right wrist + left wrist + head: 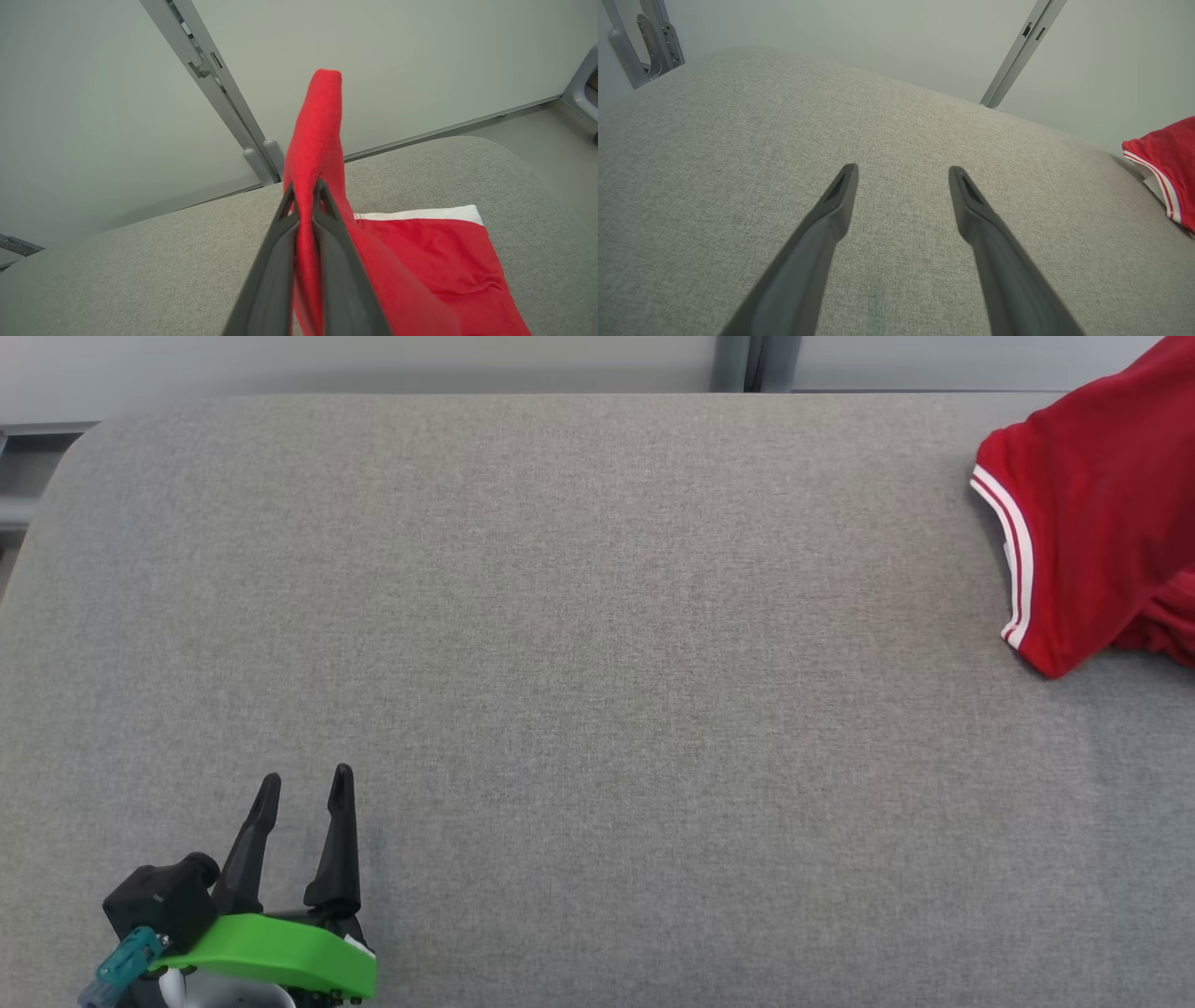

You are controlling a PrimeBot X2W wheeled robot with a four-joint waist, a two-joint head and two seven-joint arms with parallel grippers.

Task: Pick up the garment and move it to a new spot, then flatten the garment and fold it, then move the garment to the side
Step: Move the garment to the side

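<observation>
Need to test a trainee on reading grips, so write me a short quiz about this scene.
1. True or false: the right jaws are shut on the garment.
2. The left jaws are: A) open over the table, holding nothing; B) shut on the garment; C) open around the garment.
3. What colour is the garment's striped trim?
Key: 1 true; 2 A; 3 white.
</observation>
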